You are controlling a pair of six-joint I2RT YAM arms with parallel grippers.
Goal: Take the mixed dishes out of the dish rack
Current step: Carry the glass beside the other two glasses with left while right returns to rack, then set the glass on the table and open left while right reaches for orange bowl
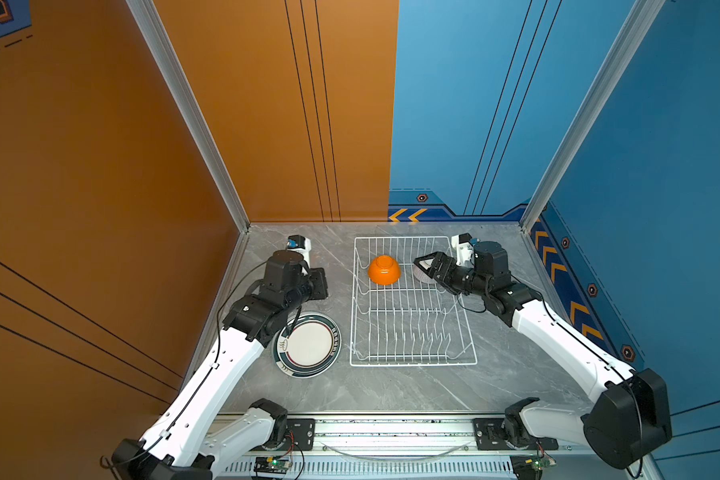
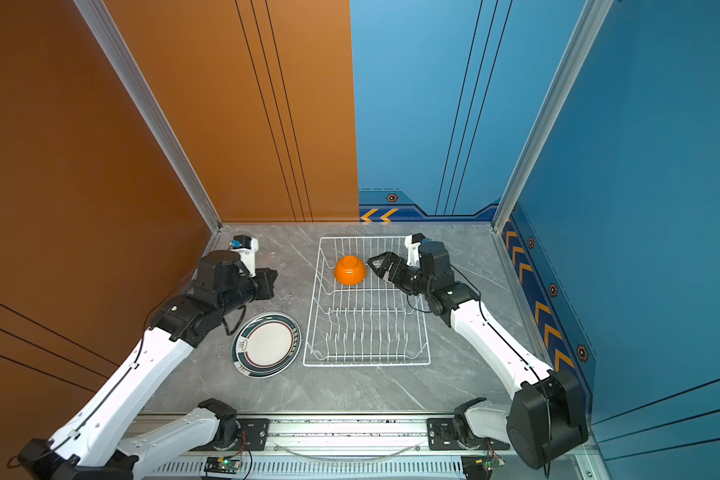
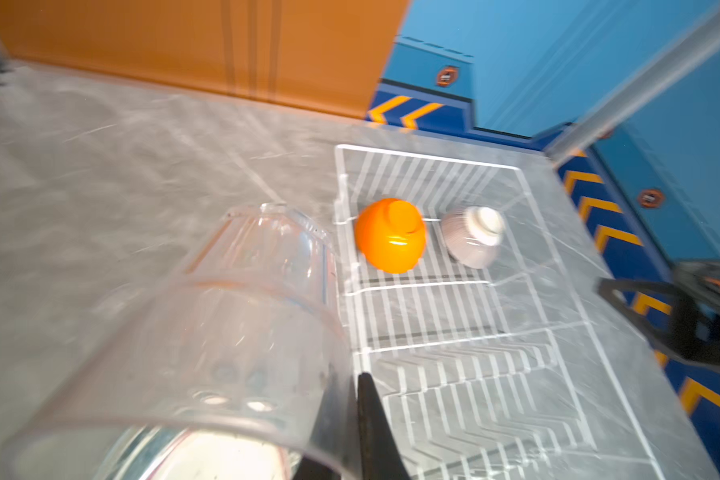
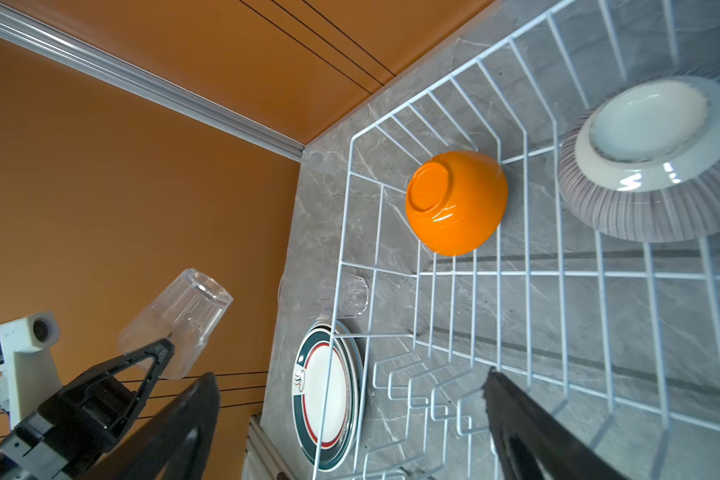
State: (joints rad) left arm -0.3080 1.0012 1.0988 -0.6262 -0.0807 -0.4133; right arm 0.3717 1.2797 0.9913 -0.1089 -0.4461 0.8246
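Overall: rack (image 1: pixel 413 365) is sitting in the middle of the table (image 1: pixel 391 390), with one arm reaching in from each side.
Orange bowl (image 1: pixel 384 270): lying upside down in the rack's far section, toward its left wall.
Ribbed bowl (image 4: pixel 641 199): lying upside down in the same section, right of the orange bowl and apart from it.
Plates (image 1: pixel 308 345): lying stacked flat on the table, just beside the rack's near-left corner.
Left hand (image 4: pixel 163 347): hovering left of the rack, jaws closed on a clear cup (image 4: pixel 175 320), gripping it near its mouth.
Cup: hanging tilted in the air, base pointing away from the hand, clear of the table.
Second cup (image 4: pixel 346 295): sitting on the table just outside the rack's left wall, beyond the plates; cannot tell which end is facing up.
Right hand (image 1: pixel 422 269): hanging over the rack's far right part, well above the ribbed bowl, jaws standing wide apart and gripping nothing.
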